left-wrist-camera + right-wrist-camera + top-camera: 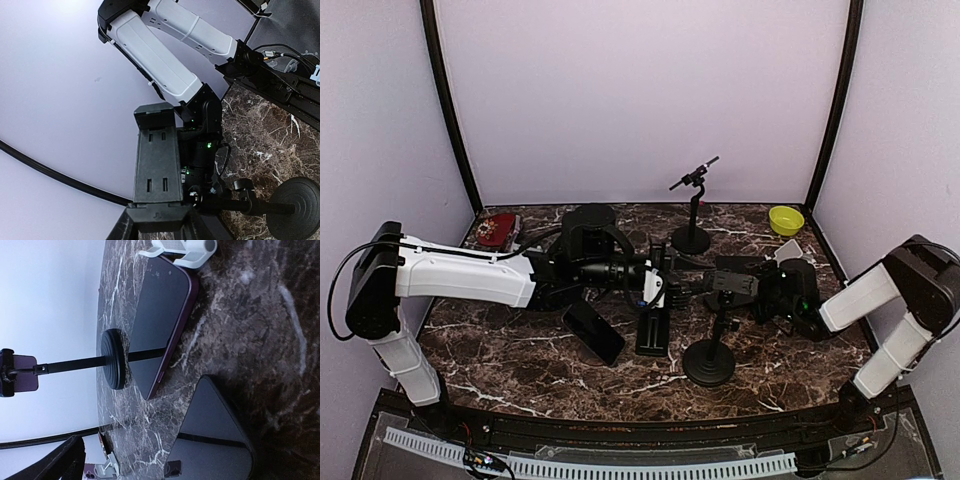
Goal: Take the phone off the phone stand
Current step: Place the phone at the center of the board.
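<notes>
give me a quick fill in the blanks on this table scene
The bowl at the far right corner is ___.
The near phone stand has a ___ base.
The leftmost dark phone lies ___ on the table.
Missing: yellow, round, flat.

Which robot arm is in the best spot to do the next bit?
Probably the right arm: its jaws are open, low over the table, while the left jaws are busy gripping the holder's end, steadying it.
</notes>
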Controlling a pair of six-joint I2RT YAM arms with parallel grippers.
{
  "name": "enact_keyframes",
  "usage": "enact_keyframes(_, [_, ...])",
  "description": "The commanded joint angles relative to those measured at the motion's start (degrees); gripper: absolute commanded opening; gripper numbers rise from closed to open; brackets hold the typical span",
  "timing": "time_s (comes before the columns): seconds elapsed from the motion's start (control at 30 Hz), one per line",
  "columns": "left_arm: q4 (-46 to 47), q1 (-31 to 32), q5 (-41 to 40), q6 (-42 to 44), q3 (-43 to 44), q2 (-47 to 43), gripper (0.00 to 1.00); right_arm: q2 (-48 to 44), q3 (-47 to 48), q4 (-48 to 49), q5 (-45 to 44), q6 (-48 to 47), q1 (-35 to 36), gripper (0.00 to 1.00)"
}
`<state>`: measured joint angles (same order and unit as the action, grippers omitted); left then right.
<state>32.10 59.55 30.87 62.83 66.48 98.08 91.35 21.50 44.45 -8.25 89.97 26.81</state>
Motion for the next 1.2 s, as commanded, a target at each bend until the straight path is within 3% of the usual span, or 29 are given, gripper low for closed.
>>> enact_keyframes(0.0, [-2.23,-0.06,-1.82,1.07,-1.42,0.00,0.00,-5.35,1.20,-12.46,-1.62,-1.00,0.59,1.00])
enact_keyframes(0.13, [-2.37,-0.05,-1.75,1.11,-1.48,0.03,0.00,-8.69,1.82,-20.06,-2.45,-4.99,0.61,0.99])
enact_keyframes(0.6, [-1.89,-0.05,-2.76,1.56,-1.32,0.61,0.00,-17.28,-4.07,-19.31,8.09,-16.62,-2.42,0.99])
enact_keyframes(0.8, [-1.97,-0.14,-2.93,1.99,-0.50,1.10,0.00,-29.94,-9.10,-12.86,12.82,-34.09,-2.46,1.00])
enact_keyframes(0.97, [-1.67,-0.22,-2.79,1.95,-0.63,1.07,0.00,-43.56,-7.25,-23.45,15.33,-46.85,-2.33,0.99])
enact_keyframes(1.17, [-1.58,-0.22,-2.84,1.86,-0.80,0.99,0.00,-52.35,-7.25,-29.89,20.08,-53.64,-2.12,0.98])
